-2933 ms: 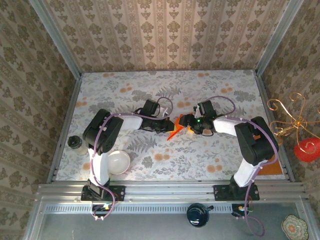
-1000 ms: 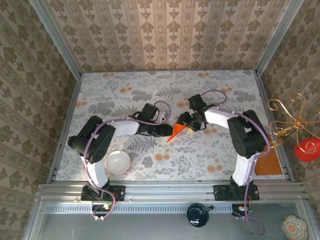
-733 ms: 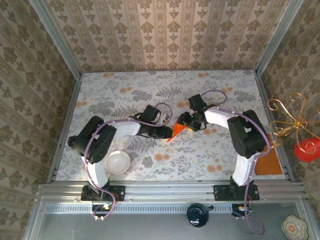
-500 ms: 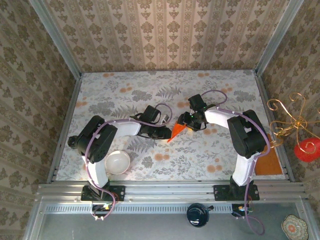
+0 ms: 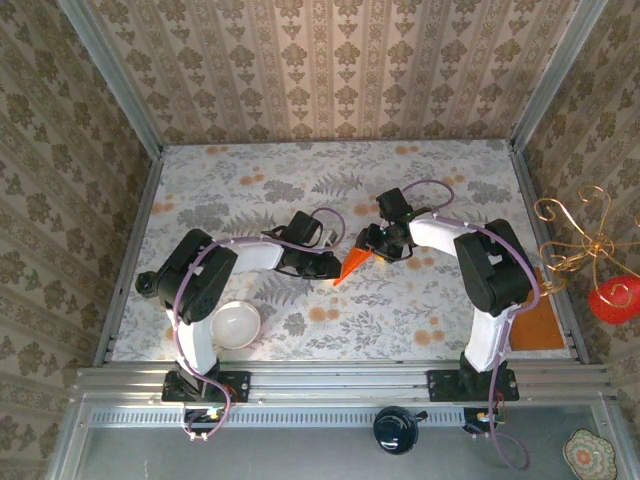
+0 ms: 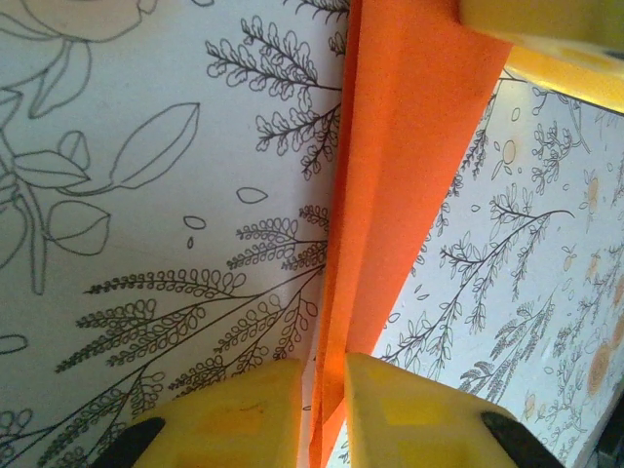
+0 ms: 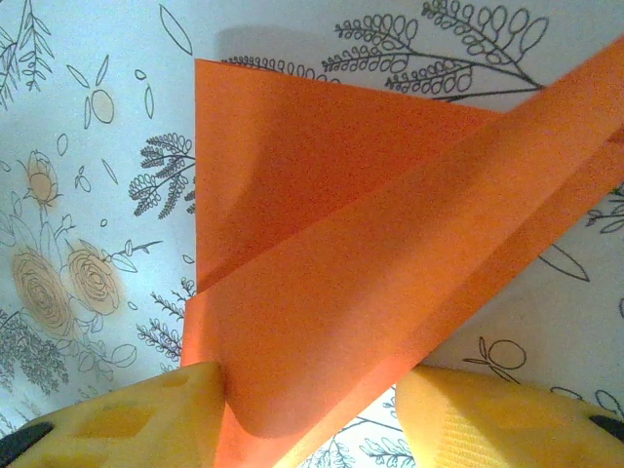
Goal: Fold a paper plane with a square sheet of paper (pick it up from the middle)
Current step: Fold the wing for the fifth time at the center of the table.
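From above, the folded bright orange paper plane (image 5: 352,264) lies mid-table between the left gripper (image 5: 331,268) and the right gripper (image 5: 372,246). In the left wrist view, narrowly set yellow fingers (image 6: 239,414) stand either side of its thin pointed end. In the right wrist view, wider-set yellow fingers (image 7: 483,414) straddle its broad folded end.

Left wrist view: paper plane (image 6: 390,185) cut off at top edge and bottom edge, tip end lost between yellow fingers (image 6: 244,414). Finger bodies cropped by bottom edge. Yellow finger of other arm at top right, mostly out of frame.

Right wrist view: plane runs off right edge and bottom between fingers (image 7: 146,414); contact with right-hand pad unclear.

Top view: left gripper (image 5: 328,266) and right gripper (image 5: 374,243) jaws too small to resolve.
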`<state>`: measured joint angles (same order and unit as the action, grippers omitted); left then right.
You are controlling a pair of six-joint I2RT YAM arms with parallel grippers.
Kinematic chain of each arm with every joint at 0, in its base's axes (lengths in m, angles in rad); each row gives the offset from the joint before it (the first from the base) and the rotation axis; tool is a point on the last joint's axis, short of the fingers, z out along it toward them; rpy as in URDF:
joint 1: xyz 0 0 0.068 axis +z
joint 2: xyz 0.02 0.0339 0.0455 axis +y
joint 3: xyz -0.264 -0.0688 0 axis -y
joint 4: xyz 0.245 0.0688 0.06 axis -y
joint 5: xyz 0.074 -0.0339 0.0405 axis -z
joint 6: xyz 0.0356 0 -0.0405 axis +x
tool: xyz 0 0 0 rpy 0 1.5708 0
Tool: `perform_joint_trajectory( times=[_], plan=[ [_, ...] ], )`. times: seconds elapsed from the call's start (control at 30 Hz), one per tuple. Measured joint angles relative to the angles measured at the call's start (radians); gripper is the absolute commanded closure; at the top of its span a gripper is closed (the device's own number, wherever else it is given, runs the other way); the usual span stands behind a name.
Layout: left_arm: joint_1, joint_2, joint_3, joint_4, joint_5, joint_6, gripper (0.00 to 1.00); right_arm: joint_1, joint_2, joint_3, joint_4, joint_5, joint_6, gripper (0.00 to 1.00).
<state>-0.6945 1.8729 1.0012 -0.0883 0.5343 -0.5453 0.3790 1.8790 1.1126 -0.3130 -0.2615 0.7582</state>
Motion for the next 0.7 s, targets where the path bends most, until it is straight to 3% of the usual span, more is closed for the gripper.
perform_joint_trajectory(
  times=[0.2, 0.47, 0.7],
  plan=[
    [0.000, 0.000, 0.003, -0.010, -0.001, 0.000, 0.79, 0.000, 0.006, 0.008, -0.009, 0.001, 0.000, 0.45],
    [-0.001, -0.021, 0.001, -0.035, 0.000, 0.026, 0.71, 0.000, 0.006, 0.010, -0.011, 0.001, 0.000, 0.45],
    [0.000, -0.085, -0.035, -0.059, 0.001, 0.057, 0.77, 0.000, 0.008, 0.013, -0.016, 0.002, 0.000, 0.45]
  ],
)
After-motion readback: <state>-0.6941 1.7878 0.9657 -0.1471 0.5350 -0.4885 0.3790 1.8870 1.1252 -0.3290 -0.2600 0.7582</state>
